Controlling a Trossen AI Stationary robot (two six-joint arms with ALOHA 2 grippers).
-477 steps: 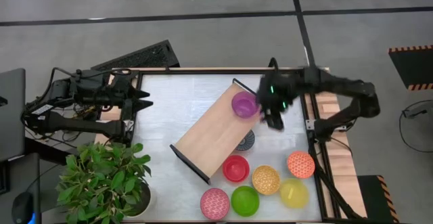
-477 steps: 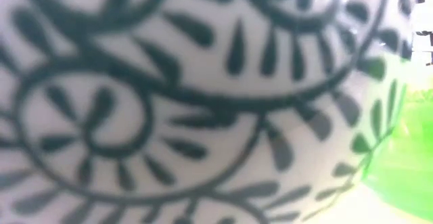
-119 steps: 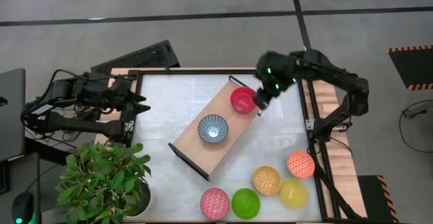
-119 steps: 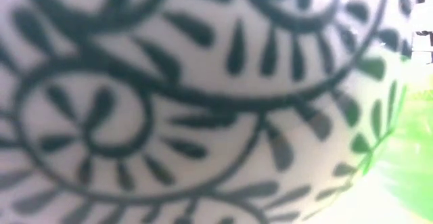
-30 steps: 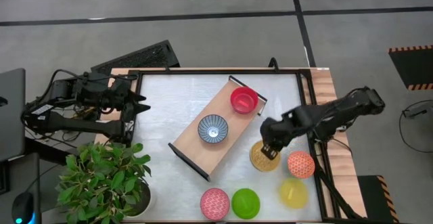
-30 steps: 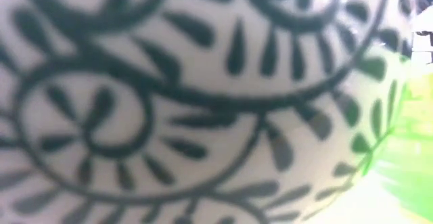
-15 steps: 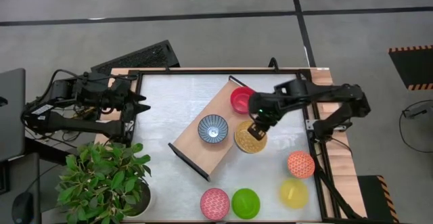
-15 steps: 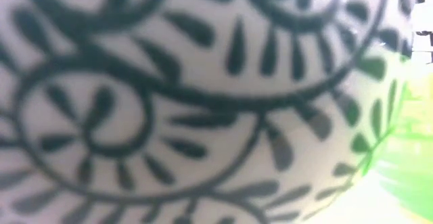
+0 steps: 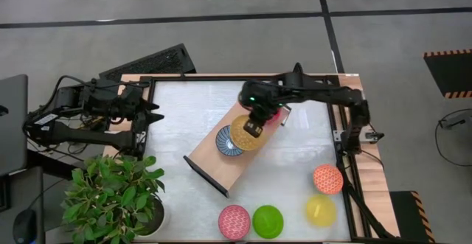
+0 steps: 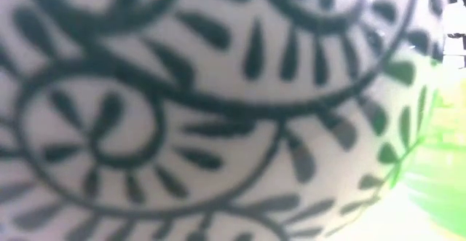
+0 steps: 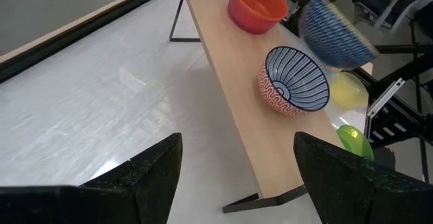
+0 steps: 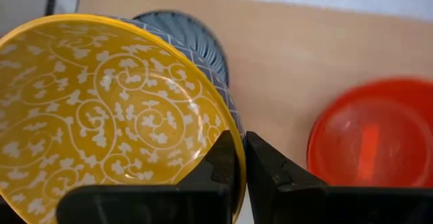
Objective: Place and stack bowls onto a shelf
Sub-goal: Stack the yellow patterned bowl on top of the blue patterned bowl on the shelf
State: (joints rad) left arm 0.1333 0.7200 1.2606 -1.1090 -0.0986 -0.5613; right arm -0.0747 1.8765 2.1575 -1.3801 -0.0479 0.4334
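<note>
The light-wood shelf lies slantwise on the white table. On it stand a red bowl at its far end and a blue-grey striped bowl near the middle. My right gripper is shut on a yellow-orange patterned bowl, which hangs over the shelf just above the blue-grey bowl. My left gripper waits open at the table's left edge, its fingers apart in the left wrist view. My right gripper pinches the yellow-orange bowl's rim, with one finger inside the bowl and one outside. It comes at the rim from above. The bowl is lifted clear of the shelf, mouth up and a little tilted, partly over the blue-grey bowl.
Near the table's front edge sit a pink bowl, a green bowl and a yellow bowl, with an orange bowl behind them. A potted plant stands at the near left. A white dark-patterned surface fills the low view.
My right gripper has carried the yellow-orange bowl up from the table's near right part, toward the far left, and over the shelf. The bowl now hangs above the blue-grey bowl. The gripper has closed on the rim.
</note>
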